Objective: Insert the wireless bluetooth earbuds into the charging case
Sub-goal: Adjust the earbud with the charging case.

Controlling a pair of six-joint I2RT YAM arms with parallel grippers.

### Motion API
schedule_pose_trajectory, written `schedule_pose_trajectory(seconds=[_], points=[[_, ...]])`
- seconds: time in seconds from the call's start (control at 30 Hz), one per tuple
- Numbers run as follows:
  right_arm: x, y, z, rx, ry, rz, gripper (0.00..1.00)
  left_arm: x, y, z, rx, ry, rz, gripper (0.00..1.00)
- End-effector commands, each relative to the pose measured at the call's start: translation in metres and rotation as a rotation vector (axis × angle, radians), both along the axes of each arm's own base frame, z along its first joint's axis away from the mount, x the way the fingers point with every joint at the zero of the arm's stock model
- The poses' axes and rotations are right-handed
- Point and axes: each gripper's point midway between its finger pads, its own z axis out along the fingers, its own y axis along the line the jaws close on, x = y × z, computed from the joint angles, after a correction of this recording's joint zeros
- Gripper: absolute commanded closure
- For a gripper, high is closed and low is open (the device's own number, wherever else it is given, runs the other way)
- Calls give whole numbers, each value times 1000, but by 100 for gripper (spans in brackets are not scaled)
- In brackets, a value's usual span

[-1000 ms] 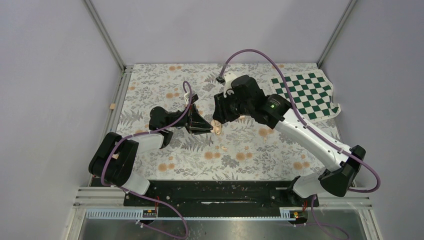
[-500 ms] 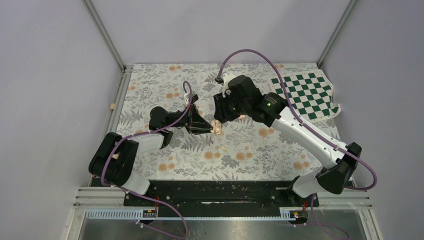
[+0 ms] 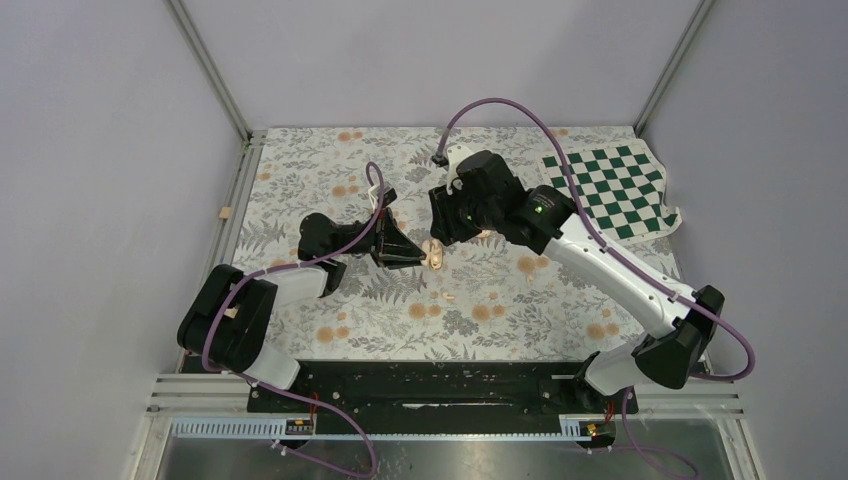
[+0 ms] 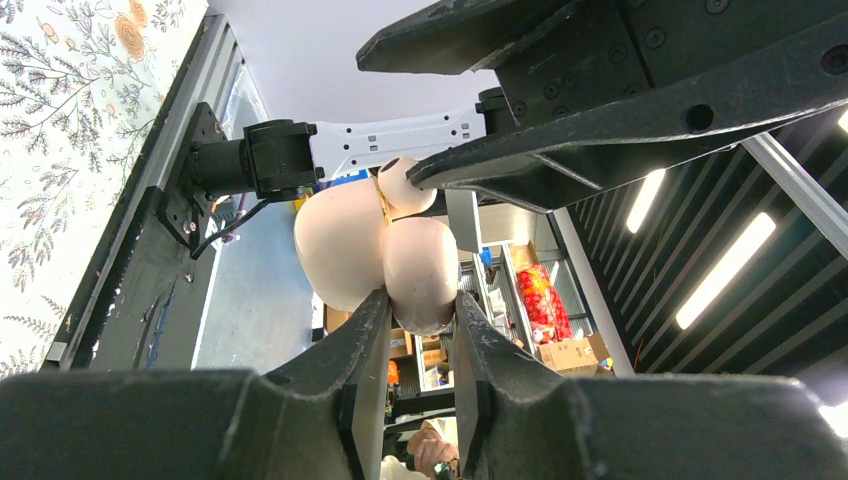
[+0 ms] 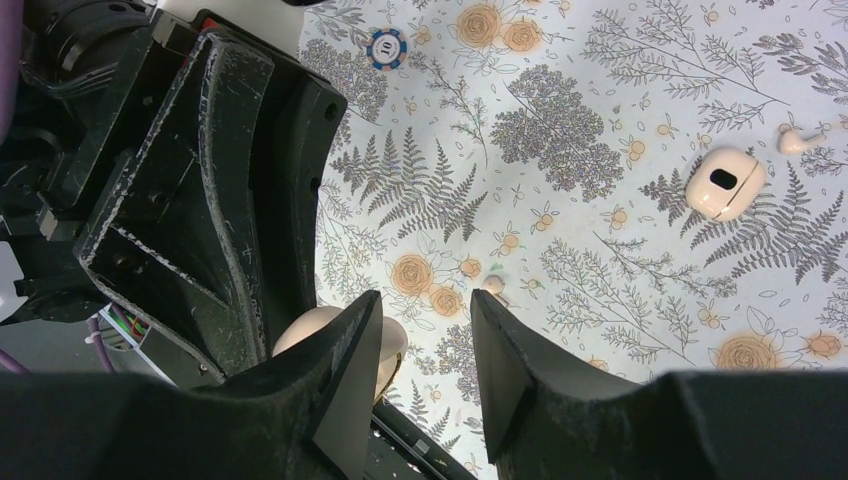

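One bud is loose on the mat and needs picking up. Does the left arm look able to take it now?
Probably not: the left gripper is shut on the case, so its jaws are taken. The bud lies bare on the mat; the open right gripper looks freer to fetch it.

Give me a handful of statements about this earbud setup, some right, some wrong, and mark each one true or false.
1. The left gripper has its fingers shut on the small pale peach rounded plastic charging case. True.
2. The case lies loose, touched by no gripper. False: it is clamped between the left fingers.
3. A green-and-white chequered mat lies at the far right of the table. True.
4. The round chip is plain red. False: it is blue and white, marked 10, lying on the floral cloth.
5. The right gripper has its fingers pressed together. False: they stand apart, with cloth showing between them.
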Motion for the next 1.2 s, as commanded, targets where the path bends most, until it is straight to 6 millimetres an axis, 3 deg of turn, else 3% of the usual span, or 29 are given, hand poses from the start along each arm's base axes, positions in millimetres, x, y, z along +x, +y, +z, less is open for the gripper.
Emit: schedule_pose_trajectory(seconds=[0.0,1.17], points=[[-4,-11,8,-11,-35,-13,55,-5,3,17,-46,-115,1,100],[-17,-19,2,14,-13,-21,57,-3,3,17,-47,-117,1,100]])
